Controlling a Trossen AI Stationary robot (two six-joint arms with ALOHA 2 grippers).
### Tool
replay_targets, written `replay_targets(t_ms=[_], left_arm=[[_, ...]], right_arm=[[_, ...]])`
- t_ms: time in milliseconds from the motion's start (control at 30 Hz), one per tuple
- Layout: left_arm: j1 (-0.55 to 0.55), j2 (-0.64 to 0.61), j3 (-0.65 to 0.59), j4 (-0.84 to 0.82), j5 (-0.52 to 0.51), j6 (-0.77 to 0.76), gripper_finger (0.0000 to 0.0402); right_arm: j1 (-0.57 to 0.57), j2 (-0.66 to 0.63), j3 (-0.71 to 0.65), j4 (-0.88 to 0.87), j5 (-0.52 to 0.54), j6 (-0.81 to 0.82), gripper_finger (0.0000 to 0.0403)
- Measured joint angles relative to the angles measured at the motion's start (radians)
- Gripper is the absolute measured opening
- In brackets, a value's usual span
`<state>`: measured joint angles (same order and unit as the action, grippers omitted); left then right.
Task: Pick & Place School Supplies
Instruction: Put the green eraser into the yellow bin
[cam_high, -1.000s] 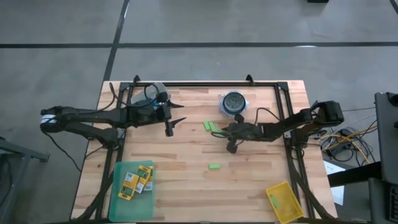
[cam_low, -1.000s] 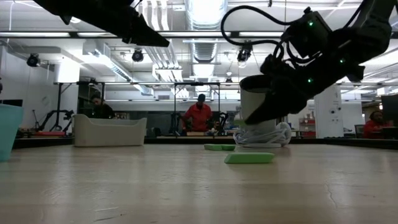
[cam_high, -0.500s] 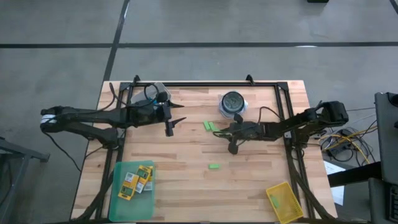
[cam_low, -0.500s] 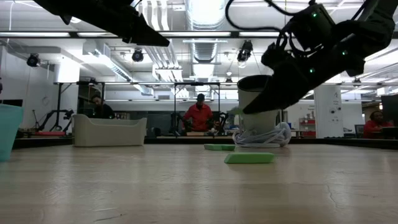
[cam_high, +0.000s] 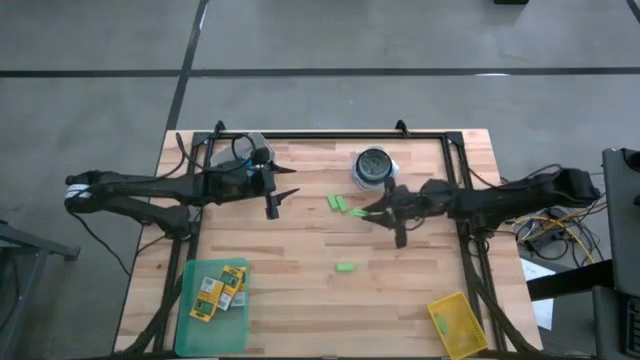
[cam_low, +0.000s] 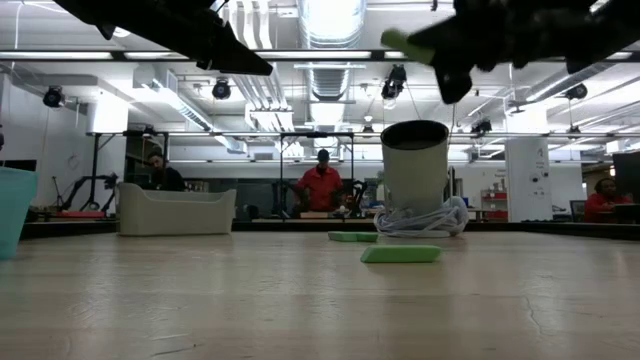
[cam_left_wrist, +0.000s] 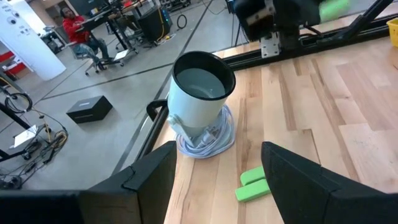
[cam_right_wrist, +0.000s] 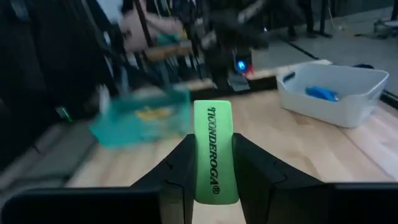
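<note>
We see the right tool (cam_high: 368, 210) raised above the middle of the pale wooden worktop (cam_high: 300, 290), clamped on a small light-green rectangular eraser block (cam_right_wrist: 213, 151) (its printed lettering shows plainly in the right wrist view). In the low view that held block (cam_low: 402, 40) rides high above the surface, clear of everything below.

Three more light-green blocks sit on the worktop. Two lie side by side near the centre, just beside the right tool's tip as seen from above; another (cam_high: 345, 267) lies alone closer to the near edge, well apart from them. The low view shows them flat on the wood, the nearer (cam_low: 400, 254) in front of the farther (cam_low: 352, 237).

A white cylindrical cup with a dark rim (cam_high: 374, 165) stands toward the far edge on a coil of white cable (cam_left_wrist: 205, 138).

The left tool (cam_high: 282, 192) hovers over the left-centre of the worktop with its fingers spread apart and nothing between them.

At the near left corner a flat green tray (cam_high: 190, 305) holds small yellow-and-green crayon boxes (cam_high: 220, 287). A small yellow bin (cam_high: 459, 325) rests at the near right corner. A white tub with something blue in it (cam_right_wrist: 331, 90) shows in the right wrist view.
</note>
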<state>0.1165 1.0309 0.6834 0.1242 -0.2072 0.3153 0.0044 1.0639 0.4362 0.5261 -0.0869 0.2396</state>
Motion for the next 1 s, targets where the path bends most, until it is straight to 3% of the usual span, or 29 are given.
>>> replay_targets(t_ms=[167, 333, 467, 700, 800, 1000], left_arm=[[0.000, 0.000, 0.000, 0.000, 0.000, -0.001, 0.0241], [0.000, 0.000, 0.000, 0.000, 0.000, -0.001, 0.0241], [0.000, 0.000, -0.001, -0.001, 0.000, -0.001, 0.0241], [0.000, 0.000, -0.002, -0.001, 0.000, -0.001, 0.0241], [0.000, 0.000, -0.002, -0.001, 0.000, -0.001, 0.0241], [0.000, 0.000, -0.002, -0.001, 0.000, -0.001, 0.0241]], right_arm=[[0.000, -0.129, 0.000, -0.105, -0.001, 0.264, 0.0085], [0.000, -0.242, 0.000, -0.367, -0.045, 0.407, 0.0080], [0.000, -0.313, 0.000, -0.493, -0.196, 0.547, 0.0082], [0.029, -0.396, 0.000, -0.552, -0.544, 0.795, 0.0081], [0.073, -0.422, 0.000, -0.615, -0.601, 0.889, 0.0079], [0.227, -0.461, 0.000, -0.832, -0.606, 1.077, 0.0081]])
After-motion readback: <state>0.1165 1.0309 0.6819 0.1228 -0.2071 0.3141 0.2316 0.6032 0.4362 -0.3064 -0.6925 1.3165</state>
